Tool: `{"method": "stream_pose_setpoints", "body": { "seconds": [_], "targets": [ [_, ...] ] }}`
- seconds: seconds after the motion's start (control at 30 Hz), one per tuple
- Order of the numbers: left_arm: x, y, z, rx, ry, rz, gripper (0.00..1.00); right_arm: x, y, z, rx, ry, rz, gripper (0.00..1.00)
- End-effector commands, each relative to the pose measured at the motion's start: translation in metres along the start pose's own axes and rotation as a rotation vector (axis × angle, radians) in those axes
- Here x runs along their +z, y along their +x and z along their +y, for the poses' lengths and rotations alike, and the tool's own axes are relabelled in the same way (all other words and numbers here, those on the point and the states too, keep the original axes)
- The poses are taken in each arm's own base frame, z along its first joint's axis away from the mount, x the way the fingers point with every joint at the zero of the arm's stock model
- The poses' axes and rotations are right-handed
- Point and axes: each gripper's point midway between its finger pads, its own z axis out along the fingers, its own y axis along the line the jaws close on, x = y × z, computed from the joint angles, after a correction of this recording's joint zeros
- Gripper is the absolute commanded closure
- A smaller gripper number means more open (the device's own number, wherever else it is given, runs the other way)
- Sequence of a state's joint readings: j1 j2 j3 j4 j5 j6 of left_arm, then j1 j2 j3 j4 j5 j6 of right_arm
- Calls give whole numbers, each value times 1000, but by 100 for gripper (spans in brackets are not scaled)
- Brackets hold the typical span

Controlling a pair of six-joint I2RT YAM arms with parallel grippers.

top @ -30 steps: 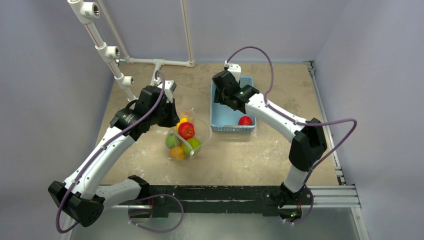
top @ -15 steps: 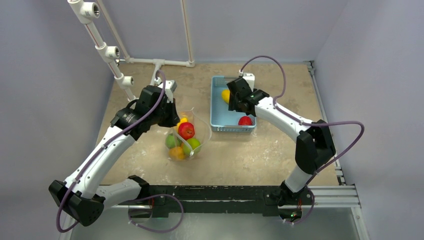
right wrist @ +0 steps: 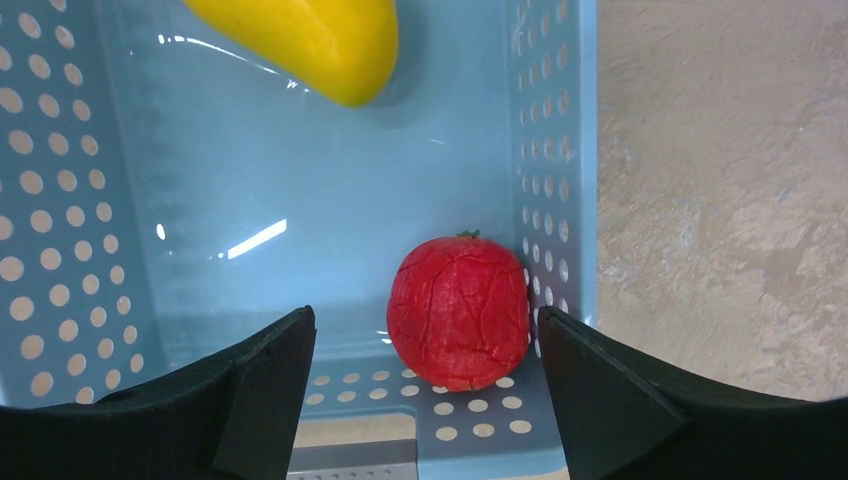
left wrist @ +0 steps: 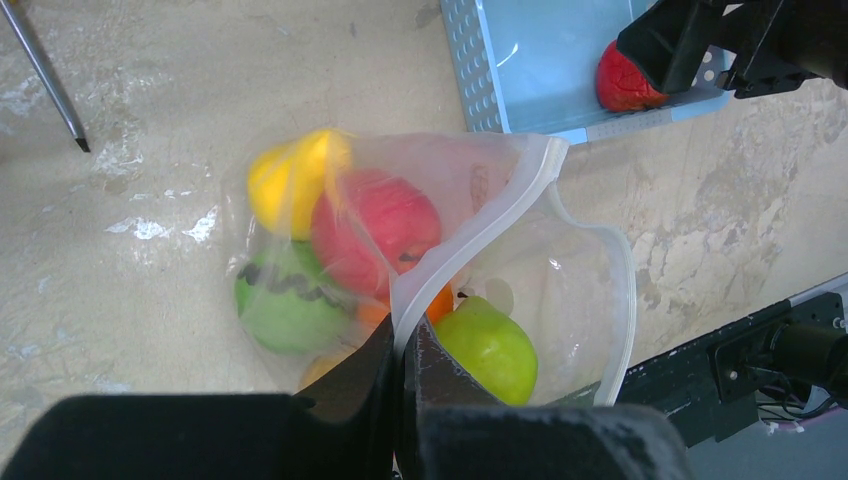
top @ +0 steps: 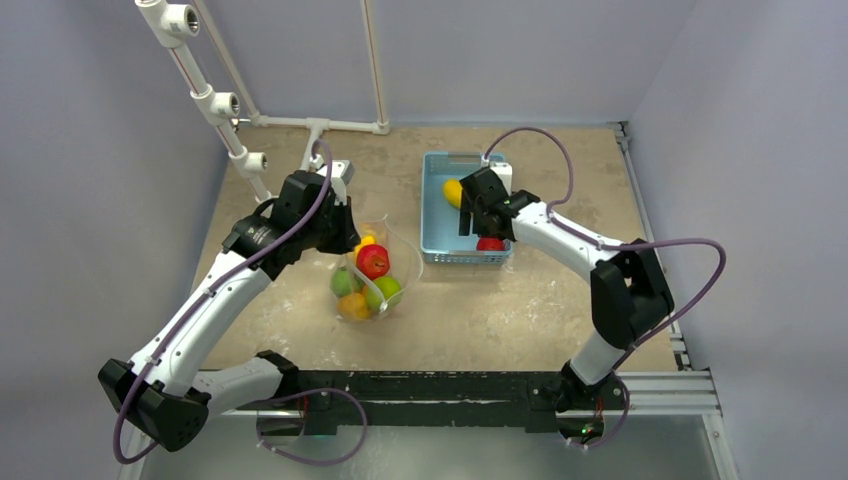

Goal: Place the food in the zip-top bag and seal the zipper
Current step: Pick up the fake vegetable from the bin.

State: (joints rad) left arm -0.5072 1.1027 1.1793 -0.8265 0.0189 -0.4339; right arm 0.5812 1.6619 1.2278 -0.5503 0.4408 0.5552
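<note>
Right wrist view: jaws spread over the last red fruit

Right gripper (right wrist: 422,325) hangs inside the light-blue basket (right wrist: 90,200), its two fingers wide apart with nothing between them but air. A crackled red fruit (right wrist: 458,312) sits just beyond the tips, in the basket's near right corner against the perforated wall. A yellow oval fruit (right wrist: 310,35) lies at the basket's far end.

Left gripper (left wrist: 402,350) is pinched tight on the zipper (left wrist: 470,225), holding up one lip of the zip-top bag (left wrist: 570,270) so that the mouth gapes. Inside the bag lie a yellow fruit (left wrist: 290,175), a red apple (left wrist: 375,225), a dark-striped green fruit (left wrist: 285,300), a light green apple (left wrist: 490,345) and a partly hidden orange fruit (left wrist: 440,300). The bag rests on the mottled table (left wrist: 150,100), beside the basket.
</note>
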Motion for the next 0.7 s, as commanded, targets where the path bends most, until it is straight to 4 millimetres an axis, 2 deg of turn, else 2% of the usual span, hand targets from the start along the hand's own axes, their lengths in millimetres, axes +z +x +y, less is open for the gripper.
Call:
{"method": "stream_pose_setpoints", "body": {
  "seconds": [0.0, 0.5, 0.67],
  "targets": [
    [0, -11, -5, 17, 21, -41, 100, 5, 0, 4, 2, -24, -8, 16],
    [1, -9, -3, 23, 11, -38, 100, 32, 20, 1, -27, 42, 46, 11],
    [3, -8, -1, 28, 6, -33, 100, 42, 29, 2, -41, 45, 69, 12]
  ]
}}
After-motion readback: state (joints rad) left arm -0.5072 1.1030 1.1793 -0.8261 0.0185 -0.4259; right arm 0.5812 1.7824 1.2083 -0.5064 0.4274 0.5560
